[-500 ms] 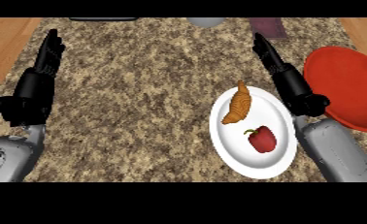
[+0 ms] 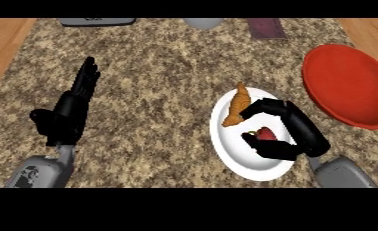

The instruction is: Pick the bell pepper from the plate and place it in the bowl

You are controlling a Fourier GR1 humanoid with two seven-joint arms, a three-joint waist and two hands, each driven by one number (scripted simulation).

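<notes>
The speckled brown-and-beige granite counter top (image 2: 170,75) spreads beneath both forearms and carries everything else. To the outer side of the right hand, at the counter's right edge and a little farther from the robot, sits the wide red round bowl (image 2: 345,82), partly cut off by the view's border and apart from the hand. Directly under the right hand lies the white round plate (image 2: 230,147), its rim showing to the hand's inner side and below it. The black left hand (image 2: 70,110) shows well away on the counter's left side, fingers straight and pointing away from the robot, holding nothing, still moving. The black right hand (image 2: 289,127) hangs over the plate with its fingers arched over from the far side and its thumb curled in from the near side, closing round the bell pepper. Just beyond that hand's fingers, on the plate's far left part, lies the golden-brown curved croissant (image 2: 236,106), near the fingertips but apparently not touched. The small red bell pepper (image 2: 266,135) rests on the plate between the right hand's thumb and fingers, mostly hidden by them, only a patch of red showing in the gap.
</notes>
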